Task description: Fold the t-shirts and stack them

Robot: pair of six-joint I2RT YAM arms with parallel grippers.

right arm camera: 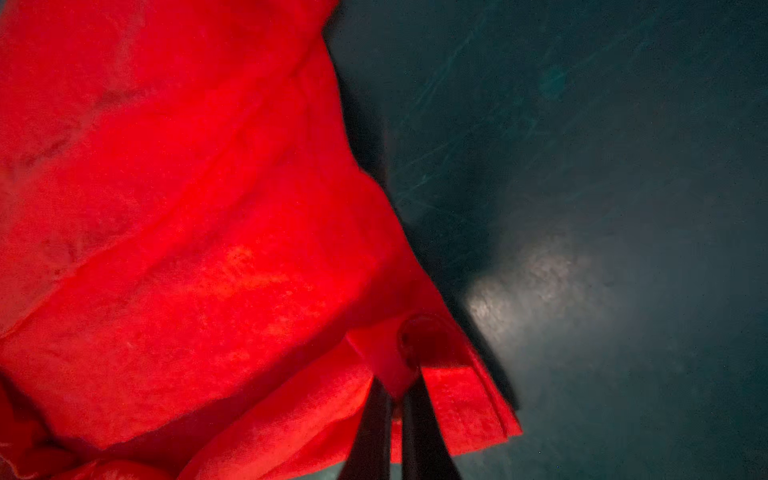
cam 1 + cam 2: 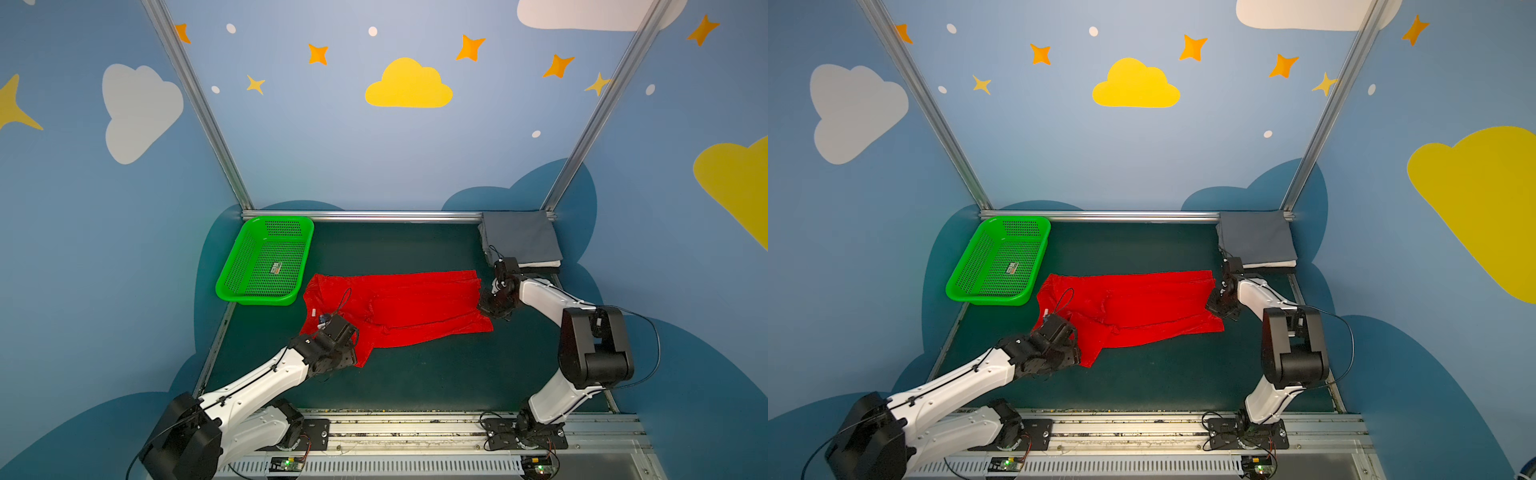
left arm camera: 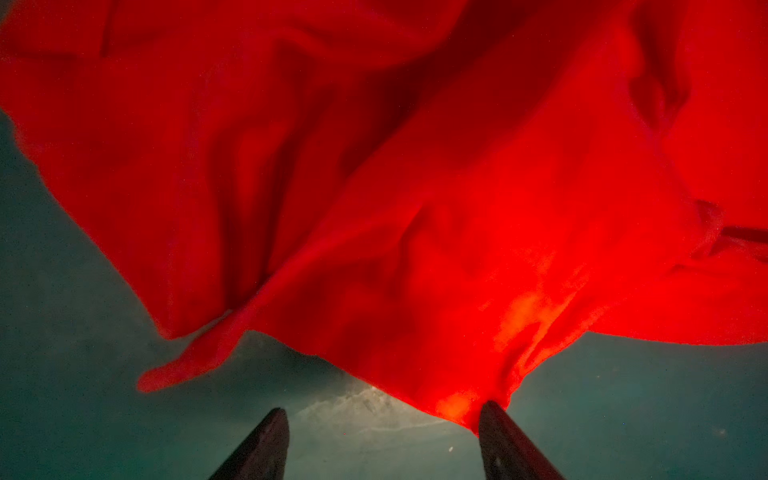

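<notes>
The left gripper (image 3: 384, 415) stands with its two dark, tapered fingers well apart over the table (image 3: 83, 415). A drooping edge of the red t-shirt (image 3: 415, 208) touches one fingertip (image 3: 492, 411), and only bare mat shows between the fingers. The right gripper (image 1: 399, 395) has its fingers pressed together on a hemmed corner of the red t-shirt (image 1: 187, 249), with several layers of cloth fanning out beside the pinch.

In both top views the red t-shirt (image 2: 415, 307) lies spread and creased on the dark green mat just beside the basket (image 2: 257, 300), on the side toward the right arm. Its small white label (image 2: 314, 311) sits at the end nearest the basket. The cloth is soft and matte, with long wrinkles. The basket is bright green perforated plastic, rectangular with rounded corners.

Well apart from the basket, at the other end of the same back rail, a grey shirt (image 2: 519, 239) folded square tops a stack, and a white shirt (image 2: 540, 263) shows as a thin layer under it. Only the top views show this stack and the basket. Only the wrist views show the fingers, which the arms' wrists hide from above.
</notes>
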